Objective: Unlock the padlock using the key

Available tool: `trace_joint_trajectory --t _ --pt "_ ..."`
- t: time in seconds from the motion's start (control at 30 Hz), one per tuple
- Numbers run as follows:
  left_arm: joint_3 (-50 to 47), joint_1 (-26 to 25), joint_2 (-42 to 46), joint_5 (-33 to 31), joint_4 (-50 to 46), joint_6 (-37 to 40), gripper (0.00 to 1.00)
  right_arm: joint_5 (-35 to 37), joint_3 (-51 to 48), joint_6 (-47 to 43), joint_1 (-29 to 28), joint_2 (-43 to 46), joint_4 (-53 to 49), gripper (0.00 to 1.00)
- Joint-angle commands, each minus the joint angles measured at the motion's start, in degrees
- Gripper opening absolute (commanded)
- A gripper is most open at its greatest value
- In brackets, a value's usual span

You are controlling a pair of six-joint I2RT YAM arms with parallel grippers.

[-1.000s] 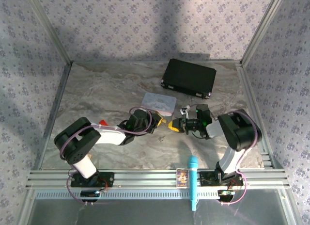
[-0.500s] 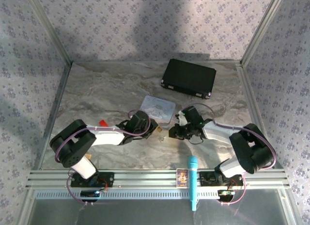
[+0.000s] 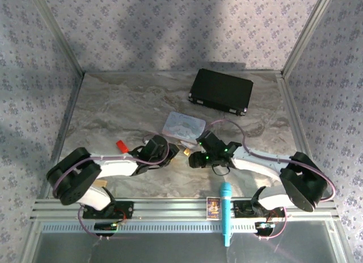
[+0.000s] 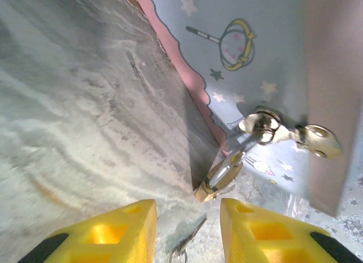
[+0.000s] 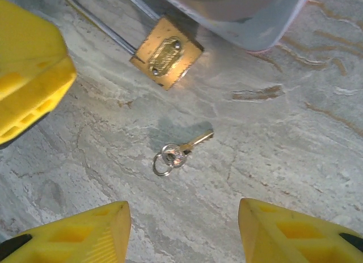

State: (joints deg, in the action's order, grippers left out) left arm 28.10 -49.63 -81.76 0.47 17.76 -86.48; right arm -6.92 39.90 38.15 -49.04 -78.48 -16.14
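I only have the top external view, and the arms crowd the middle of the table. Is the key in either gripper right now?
Observer: No. In the right wrist view the key, on a small ring, lies loose on the table in front of the open right gripper.
Operator: And the padlock?
Observer: The padlock lies flat on the table, beyond the key and apart from it, at the edge of the pale blue tin.
Operator: Left gripper?
Observer: The left gripper is open too and holds nothing.
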Motion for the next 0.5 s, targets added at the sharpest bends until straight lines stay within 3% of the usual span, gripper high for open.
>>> trace_joint_trajectory --t 0.0,0.27,0.47 --pt "-1.18 -0.69 6.39 -4.13 -6.91 1.39 0.35 8.87 4.56 2.92 -3.61 -2.99 -4.64 0.55" --pt "-4.84 -1.0 23.3 -10.08 -19.07 2.71 0.35 14.95 12.97 4.3 -7.18 -13.74 -7.73 0.54" --pt "-6.79 -1.2 30.68 -12.76 -23.88 2.06 0.36 20.17 18.67 5.15 -9.64 -19.87 -14.24 0.48"
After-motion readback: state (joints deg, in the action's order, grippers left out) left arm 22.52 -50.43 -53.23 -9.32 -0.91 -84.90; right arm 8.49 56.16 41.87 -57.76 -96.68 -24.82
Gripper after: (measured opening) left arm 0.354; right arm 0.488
